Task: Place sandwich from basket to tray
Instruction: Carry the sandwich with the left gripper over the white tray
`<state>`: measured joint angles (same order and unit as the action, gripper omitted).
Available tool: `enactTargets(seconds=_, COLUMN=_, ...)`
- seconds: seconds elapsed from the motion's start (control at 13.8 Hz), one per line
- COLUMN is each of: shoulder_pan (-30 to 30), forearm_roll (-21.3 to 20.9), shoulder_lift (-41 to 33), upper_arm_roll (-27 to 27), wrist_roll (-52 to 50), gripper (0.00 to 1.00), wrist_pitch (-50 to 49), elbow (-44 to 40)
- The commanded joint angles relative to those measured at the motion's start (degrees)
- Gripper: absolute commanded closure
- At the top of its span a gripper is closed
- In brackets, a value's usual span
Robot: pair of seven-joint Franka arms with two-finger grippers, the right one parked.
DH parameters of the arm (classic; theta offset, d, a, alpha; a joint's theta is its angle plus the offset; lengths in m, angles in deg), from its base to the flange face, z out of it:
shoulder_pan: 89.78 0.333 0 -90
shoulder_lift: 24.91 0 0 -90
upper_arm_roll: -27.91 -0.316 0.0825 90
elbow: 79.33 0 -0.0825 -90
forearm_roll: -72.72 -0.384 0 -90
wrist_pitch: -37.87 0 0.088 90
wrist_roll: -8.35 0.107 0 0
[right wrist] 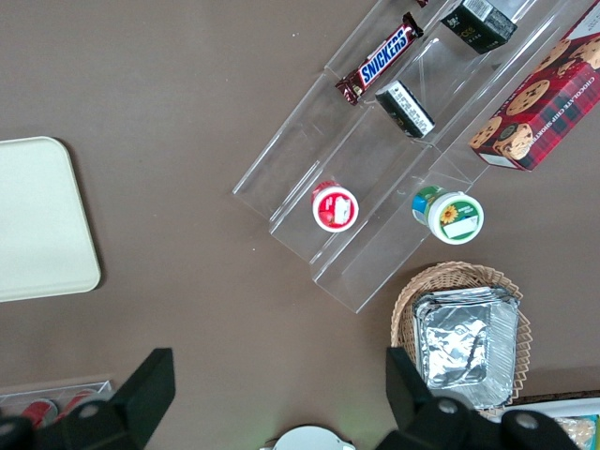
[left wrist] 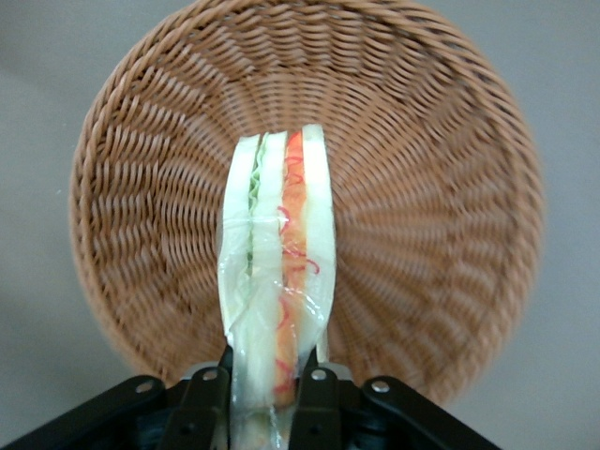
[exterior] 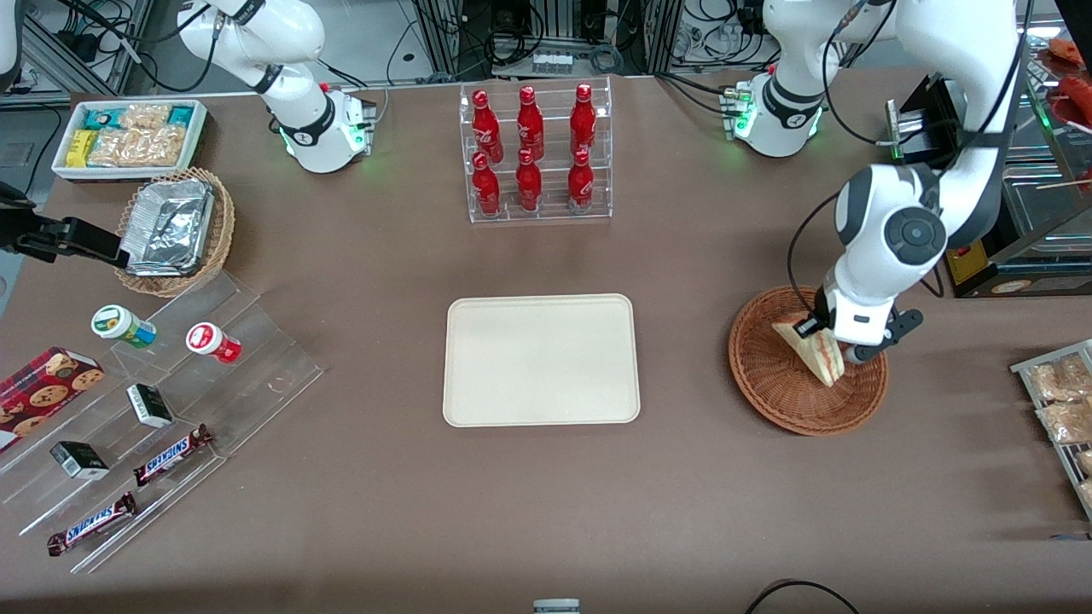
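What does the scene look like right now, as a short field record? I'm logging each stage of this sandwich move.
stage: sandwich gripped, not yet on the tray
gripper: left arm's two-finger gripper, over the basket, shut on the sandwich
sandwich: triangular white-bread wedge with red and green filling, held on edge between the fingers above the basket
basket: round reddish-brown woven wicker basket, toward the working arm's end
tray: flat cream-white rectangular tray, nothing on it

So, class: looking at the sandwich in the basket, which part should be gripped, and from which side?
Grip the sandwich across its two flat bread faces, coming down from above the basket. It stands on edge with the filling layers facing up, so the faces are free. The gripper is shut on it this way already.
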<state>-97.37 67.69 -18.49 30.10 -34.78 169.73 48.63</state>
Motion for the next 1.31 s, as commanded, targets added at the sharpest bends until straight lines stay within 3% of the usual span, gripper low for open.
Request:
enactTargets(seconds=0.0, shoulder_pan=-3.9, forearm_roll=-0.9, shoulder_lift=-3.0, upper_arm_roll=3.9, wrist_roll=-1.5, gripper=1.0, wrist_pitch=-10.8, elbow=-6.4)
enactTargets(seconds=0.22, shoulder_pan=-4.4, forearm_roll=0.0, shoulder_lift=-0.1, upper_arm_roll=12.0, wrist_roll=-3.6, gripper=1.0, wrist_pitch=-18.2, elbow=-15.9)
enactTargets(seconds=0.44, shoulder_pan=-4.5, forearm_roll=-0.8, shoulder_lift=6.9, upper_arm_roll=20.8, wrist_roll=-10.6, gripper=1.0, wrist_pitch=-18.4, elbow=-23.3)
enactTargets(seconds=0.65, shoulder_pan=-4.7, forearm_roll=-1.2, shoulder_lift=15.1, upper_arm_roll=26.4, wrist_roll=-11.2, gripper=1.0, wrist_pitch=-17.8, elbow=-30.9)
enactTargets(seconds=0.87, shoulder_pan=-12.4, forearm_roll=-8.6, shoulder_lift=24.8, upper_arm_roll=27.4, wrist_roll=-13.4, gripper=1.0, wrist_pitch=-17.6, elbow=-39.2)
enactTargets(seconds=1.24, shoulder_pan=-17.9, forearm_roll=-16.7, shoulder_lift=36.6, upper_arm_roll=27.3, wrist_roll=-17.9, gripper=1.0, wrist_pitch=-16.6, elbow=-47.3)
